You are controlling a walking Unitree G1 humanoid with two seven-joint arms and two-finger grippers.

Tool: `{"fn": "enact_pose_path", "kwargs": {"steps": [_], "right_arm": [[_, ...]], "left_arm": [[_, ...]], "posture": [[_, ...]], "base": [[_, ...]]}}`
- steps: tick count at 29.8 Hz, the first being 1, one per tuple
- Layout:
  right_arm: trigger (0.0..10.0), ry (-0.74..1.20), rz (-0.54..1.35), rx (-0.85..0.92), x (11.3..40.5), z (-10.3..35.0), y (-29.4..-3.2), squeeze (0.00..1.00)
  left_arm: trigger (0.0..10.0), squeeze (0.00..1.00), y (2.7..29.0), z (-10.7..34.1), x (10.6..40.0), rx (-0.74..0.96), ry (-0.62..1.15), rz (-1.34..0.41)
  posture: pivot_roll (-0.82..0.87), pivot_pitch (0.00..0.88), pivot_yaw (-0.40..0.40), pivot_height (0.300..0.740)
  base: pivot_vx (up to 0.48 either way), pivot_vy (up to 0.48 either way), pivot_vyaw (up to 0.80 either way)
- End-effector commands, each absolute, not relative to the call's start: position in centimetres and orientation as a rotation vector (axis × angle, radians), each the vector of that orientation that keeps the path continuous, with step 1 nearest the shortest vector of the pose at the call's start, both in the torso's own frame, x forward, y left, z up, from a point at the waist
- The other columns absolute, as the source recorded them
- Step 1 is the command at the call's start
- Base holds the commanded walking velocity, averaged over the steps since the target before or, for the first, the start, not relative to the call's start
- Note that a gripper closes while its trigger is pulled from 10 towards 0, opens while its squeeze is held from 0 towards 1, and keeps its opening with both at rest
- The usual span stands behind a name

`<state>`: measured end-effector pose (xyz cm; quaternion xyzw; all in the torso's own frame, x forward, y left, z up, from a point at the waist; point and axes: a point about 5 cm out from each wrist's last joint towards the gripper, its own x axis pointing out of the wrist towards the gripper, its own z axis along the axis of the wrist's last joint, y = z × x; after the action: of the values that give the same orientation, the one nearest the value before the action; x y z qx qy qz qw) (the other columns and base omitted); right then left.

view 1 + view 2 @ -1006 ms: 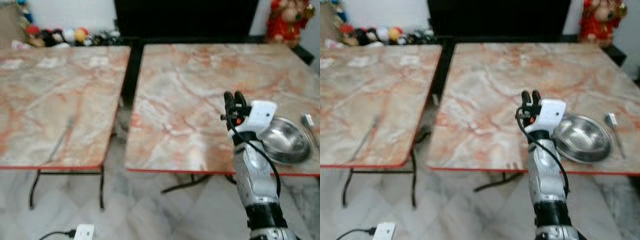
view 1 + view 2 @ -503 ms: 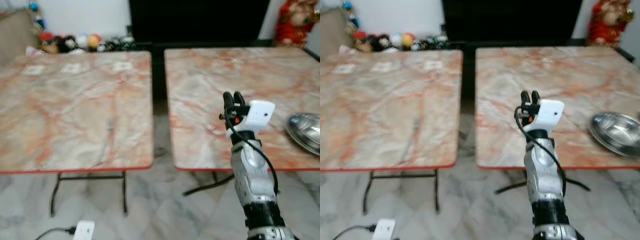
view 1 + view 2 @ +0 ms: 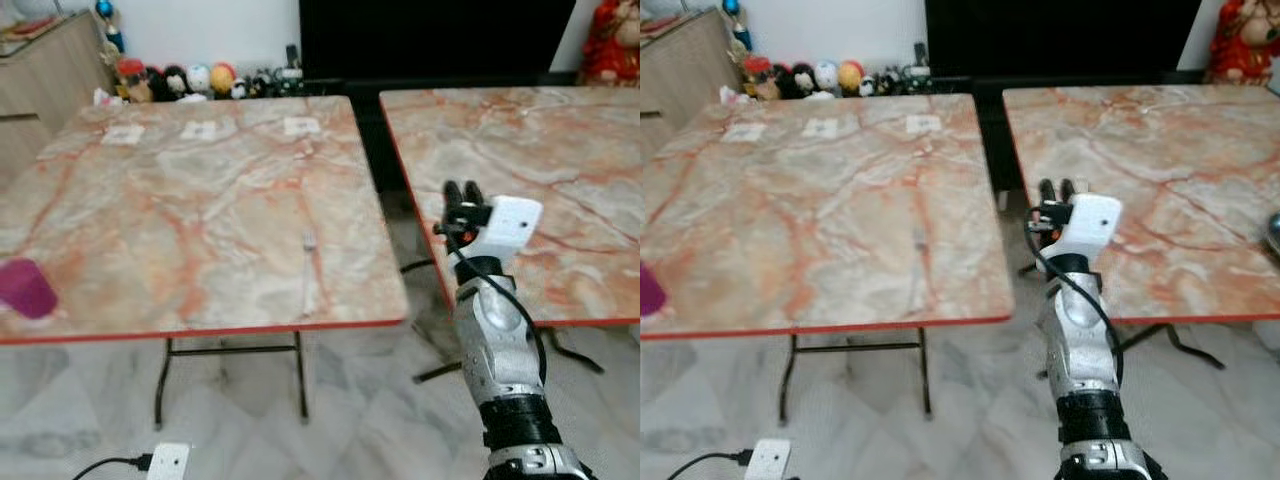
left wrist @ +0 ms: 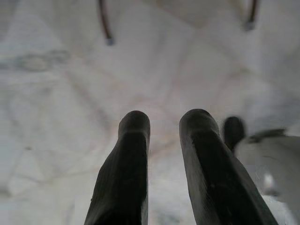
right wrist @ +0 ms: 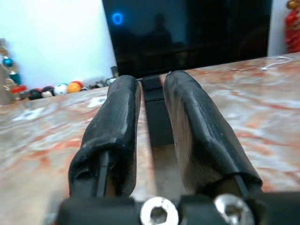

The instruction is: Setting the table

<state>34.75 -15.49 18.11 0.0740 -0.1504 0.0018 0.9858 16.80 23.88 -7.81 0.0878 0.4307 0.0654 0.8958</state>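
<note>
While your right gripper is raised over the gap between the two square tables, its two long black fingers stand a little apart with nothing between them, and they point toward the dark screen at the back wall. You have the left marble-patterned table with a red edge on your left and the right marble-patterned table under and beyond the silver forearm. Well to the left of that gripper, a slim silver fork lies flat on the left table, near its front right part. At the far left edge of that same table sits a purple plastic cup, well apart from the fork. Three small white cards lie in a row along the far side. Your left gripper hangs low over the pale tiled floor, its fingers slightly parted and empty. Small round toys line the wall behind, and the white piece with a black cord above the floor is part of your left gripper.
</note>
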Motion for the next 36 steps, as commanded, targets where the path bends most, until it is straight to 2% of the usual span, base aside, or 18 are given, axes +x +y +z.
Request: {"fn": "enact_pose_path", "kwargs": {"steps": [1, 7, 26, 32, 36], "right_arm": [[10.0, -0.293, -0.031, 0.139, 34.64, 17.74, -16.52, 0.00], [10.0, -0.288, -0.032, 0.136, 34.66, 17.62, -16.47, 0.00], [10.0, -0.271, -0.021, 0.130, 34.75, 17.23, -16.17, 0.00], [10.0, -0.290, -0.037, 0.119, 34.81, 17.63, -16.61, 0.00], [10.0, -0.285, -0.037, 0.125, 34.79, 17.58, -16.60, 0.00]], "left_arm": [[10.0, 0.00, 23.69, -8.04, 16.41, 0.169, 0.903, 0.143], [10.0, 0.00, 23.79, -8.03, 16.35, 0.169, 0.903, 0.148], [10.0, 0.00, 23.47, -8.07, 16.41, 0.155, 0.901, 0.127], [10.0, 0.00, 23.21, -8.13, 16.41, 0.146, 0.899, 0.125], [10.0, 0.00, 23.17, -8.11, 16.48, 0.149, 0.898, 0.122]], "posture": [[-0.04, 0.062, 0.044, 0.740], [-0.04, 0.069, 0.044, 0.740], [-0.04, 0.072, 0.039, 0.740], [-0.04, 0.069, 0.039, 0.740], [-0.04, 0.068, 0.040, 0.740]], "base": [[0.000, 0.480, 0.00], [0.000, 0.447, 0.00], [0.000, 0.000, 0.00], [0.263, 0.000, 0.53], [0.287, 0.000, 0.00]]}}
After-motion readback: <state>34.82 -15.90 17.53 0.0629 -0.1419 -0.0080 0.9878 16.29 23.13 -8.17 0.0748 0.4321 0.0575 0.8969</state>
